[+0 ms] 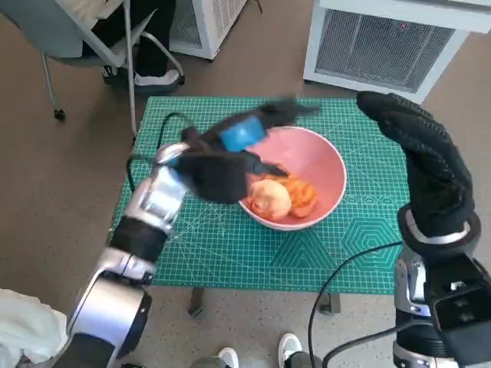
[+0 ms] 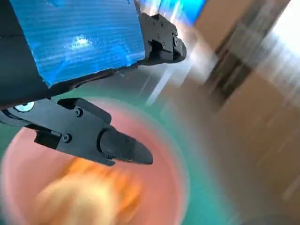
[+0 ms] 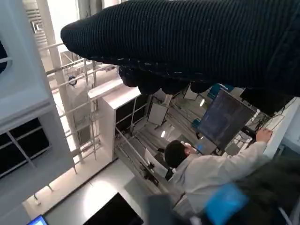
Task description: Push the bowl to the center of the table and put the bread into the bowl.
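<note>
At frame centre the bread (image 1: 280,197) lies in the bowl (image 1: 326,165), just right of the nearer, empty, spread-fingered left hand (image 1: 222,165); the right hand (image 1: 422,153) hangs released at right.

We see the left hand (image 1: 230,157) smeared by motion blur in the head view, and it covers the near-left rim of the pink bowl (image 1: 326,165) and part of the bread (image 1: 280,198). In the left wrist view the bread (image 2: 89,194) is only an orange-yellow smear, cut off by the picture's edge, and the bowl (image 2: 173,159) is blurred too. The right hand (image 1: 418,153) has its fingers in plain sight, loosely curled and holding nothing. The person (image 3: 206,171) in the right wrist view is partly cut off.
</note>
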Motion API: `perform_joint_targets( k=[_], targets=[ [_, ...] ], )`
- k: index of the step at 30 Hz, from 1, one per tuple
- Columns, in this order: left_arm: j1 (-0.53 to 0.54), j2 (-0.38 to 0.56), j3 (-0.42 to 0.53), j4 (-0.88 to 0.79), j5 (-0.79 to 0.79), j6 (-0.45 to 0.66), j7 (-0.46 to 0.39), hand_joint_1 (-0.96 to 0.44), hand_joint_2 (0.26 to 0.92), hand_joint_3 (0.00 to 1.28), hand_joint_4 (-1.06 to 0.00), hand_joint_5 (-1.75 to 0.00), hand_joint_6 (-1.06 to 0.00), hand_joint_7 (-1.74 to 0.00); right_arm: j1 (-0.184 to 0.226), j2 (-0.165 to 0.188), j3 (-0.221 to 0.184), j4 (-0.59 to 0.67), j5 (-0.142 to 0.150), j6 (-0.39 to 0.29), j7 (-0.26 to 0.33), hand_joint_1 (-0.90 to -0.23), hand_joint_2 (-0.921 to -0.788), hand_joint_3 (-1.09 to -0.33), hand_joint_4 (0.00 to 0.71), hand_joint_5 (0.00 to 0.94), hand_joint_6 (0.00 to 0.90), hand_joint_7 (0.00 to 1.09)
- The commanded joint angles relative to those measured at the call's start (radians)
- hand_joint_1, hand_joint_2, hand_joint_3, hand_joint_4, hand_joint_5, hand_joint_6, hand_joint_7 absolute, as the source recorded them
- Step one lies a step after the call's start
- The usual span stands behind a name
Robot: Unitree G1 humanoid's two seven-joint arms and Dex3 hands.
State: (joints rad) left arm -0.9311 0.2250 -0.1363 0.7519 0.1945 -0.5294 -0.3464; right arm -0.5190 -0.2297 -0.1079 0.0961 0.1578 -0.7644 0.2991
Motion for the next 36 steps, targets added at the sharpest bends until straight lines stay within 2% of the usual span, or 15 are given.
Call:
perform_joint_targets(
  k=[1, 3, 7, 14, 24, 36],
  targets=[
    [0.097, -0.065, 0.094, -0.069, -0.103, -0.128, 0.122, -0.44, 0.919, 0.23, -0.28, -0.07, -0.39, -0.22, 0.011, 0.008, 0.002, -0.001, -0.009, 0.015, -0.015, -0.579, -0.921, -0.735, 0.307, 0.003, -0.001, 0.67],
    [0.134, -0.099, 0.122, -0.106, -0.151, -0.152, 0.150, -0.44, 0.920, 0.27, -0.32, -0.08, -0.40, -0.25, 0.006, 0.011, 0.002, 0.001, -0.011, 0.017, -0.021, -0.578, -0.921, -0.735, 0.308, 0.003, -0.001, 0.67],
    [0.205, -0.144, 0.147, -0.210, -0.255, -0.139, 0.146, -0.44, 0.921, 0.36, -0.39, -0.05, -0.29, -0.48, -0.007, 0.018, 0.004, -0.002, -0.026, 0.026, -0.039, -0.575, -0.921, -0.734, 0.308, 0.003, -0.001, 0.67],
    [0.287, -0.149, 0.153, -0.353, -0.312, -0.113, 0.125, -0.43, 0.921, 0.43, -0.43, -0.05, -0.17, -0.68, -0.028, 0.029, 0.008, -0.019, -0.049, 0.054, -0.069, -0.572, -0.921, -0.745, 0.301, 0.000, -0.001, 0.63],
    [0.359, -0.168, 0.146, -0.473, -0.380, -0.073, 0.087, -0.43, 0.921, 0.44, -0.42, -0.04, -0.11, -0.75, -0.046, 0.051, 0.024, -0.034, -0.073, 0.087, -0.097, -0.569, -0.921, -0.750, 0.297, 0.000, -0.001, 0.62],
    [0.367, -0.186, 0.145, -0.523, -0.416, -0.077, 0.040, -0.39, 0.921, 0.44, -0.41, -0.04, -0.11, -0.78, -0.064, 0.054, 0.036, -0.030, -0.071, 0.106, -0.105, -0.562, -0.921, -0.750, 0.295, 0.000, 0.005, 0.63]
  ],
)
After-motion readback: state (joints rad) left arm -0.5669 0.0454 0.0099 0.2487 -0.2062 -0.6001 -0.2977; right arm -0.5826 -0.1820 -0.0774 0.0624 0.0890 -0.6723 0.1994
